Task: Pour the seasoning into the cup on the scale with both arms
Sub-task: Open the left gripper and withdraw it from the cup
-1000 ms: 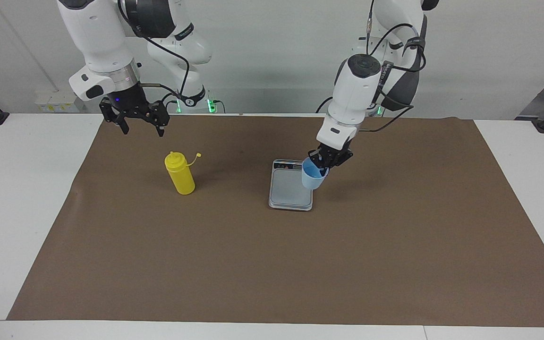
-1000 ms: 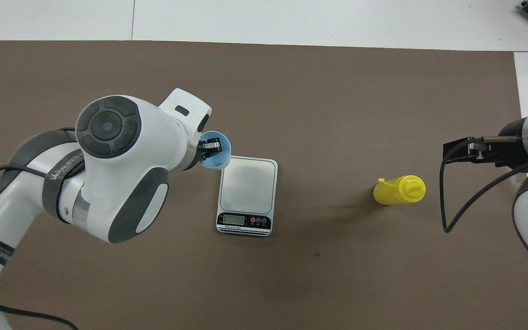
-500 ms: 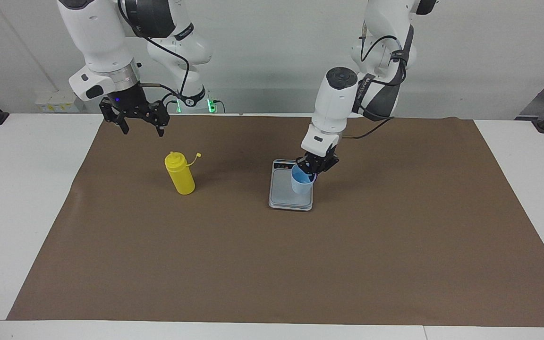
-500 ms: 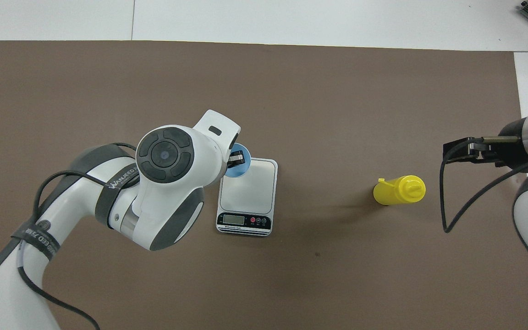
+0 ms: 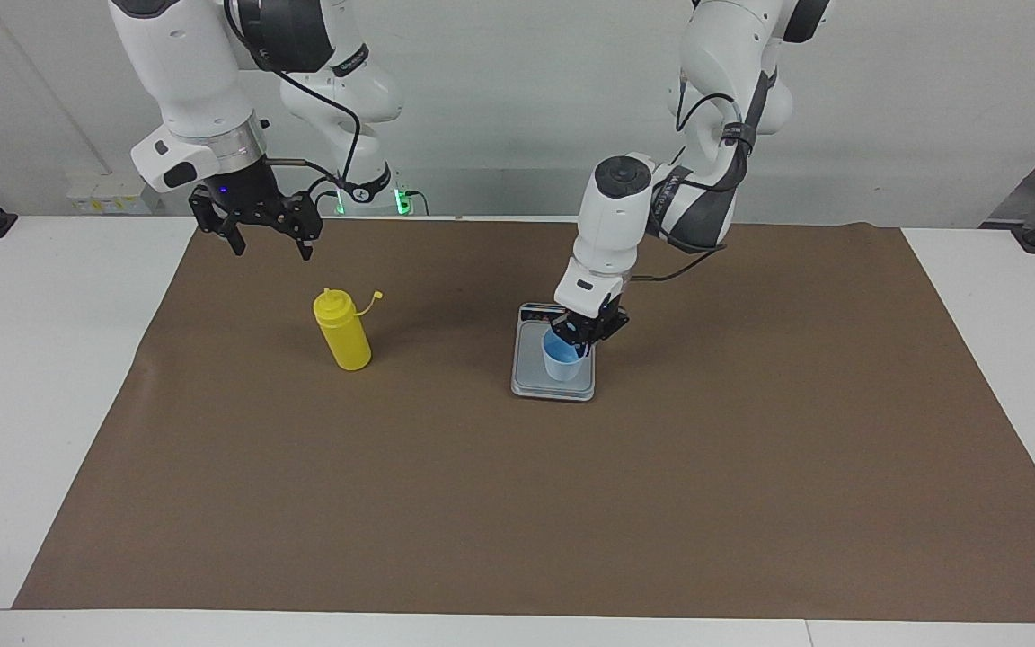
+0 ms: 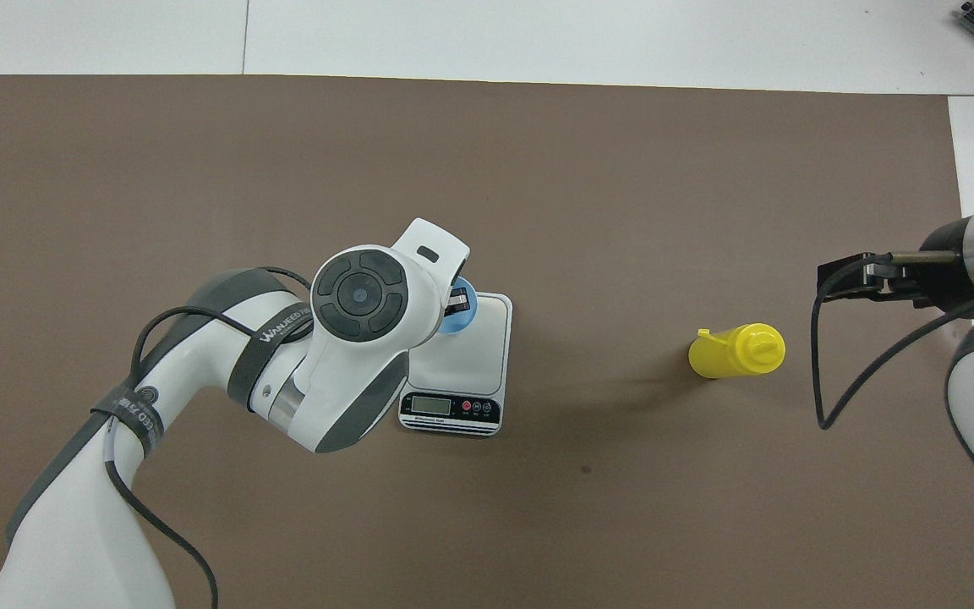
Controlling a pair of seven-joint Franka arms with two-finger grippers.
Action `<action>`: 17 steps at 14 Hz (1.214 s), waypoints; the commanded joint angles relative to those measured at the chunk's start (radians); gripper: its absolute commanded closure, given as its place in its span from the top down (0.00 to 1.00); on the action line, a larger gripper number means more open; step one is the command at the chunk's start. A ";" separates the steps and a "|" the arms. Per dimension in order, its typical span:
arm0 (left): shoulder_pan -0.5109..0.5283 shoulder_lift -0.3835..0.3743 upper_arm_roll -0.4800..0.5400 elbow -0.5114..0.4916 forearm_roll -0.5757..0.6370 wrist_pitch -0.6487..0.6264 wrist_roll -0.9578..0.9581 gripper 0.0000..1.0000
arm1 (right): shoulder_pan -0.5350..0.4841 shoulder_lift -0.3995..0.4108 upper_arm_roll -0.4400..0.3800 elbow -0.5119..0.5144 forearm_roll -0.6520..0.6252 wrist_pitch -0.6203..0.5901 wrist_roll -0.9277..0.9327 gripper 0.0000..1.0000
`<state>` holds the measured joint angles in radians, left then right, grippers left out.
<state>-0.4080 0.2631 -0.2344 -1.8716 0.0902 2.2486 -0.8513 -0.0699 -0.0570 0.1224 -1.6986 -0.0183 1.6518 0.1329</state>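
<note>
The light, thin-walled cup (image 5: 563, 358) is pinched at its rim over the scale (image 5: 553, 385) by the left gripper (image 5: 582, 334); the right gripper (image 5: 268, 244), spread apart, waits above the squeezable bottle (image 5: 343, 334), best gripped mid-body.

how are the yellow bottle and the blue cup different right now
The yellow bottle is taller than the blue cup. The bottle stands free on the brown mat, while the cup is over the scale, gripped at its rim by the left gripper. The bottle has a domed top with a nozzle; the cup is open-topped. The open right gripper waits, raised above the mat. Both stand upright.
</note>
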 commanded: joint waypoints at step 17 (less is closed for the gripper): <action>0.192 -0.221 0.026 0.049 0.004 -0.245 0.341 1.00 | -0.067 -0.014 0.000 -0.026 0.014 0.045 0.166 1.00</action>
<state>-0.2642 0.0936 -0.2021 -1.8054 0.1046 2.0480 -0.5955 -0.1155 -0.0574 0.1203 -1.6991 -0.0174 1.6699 0.2035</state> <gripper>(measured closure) 0.000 0.000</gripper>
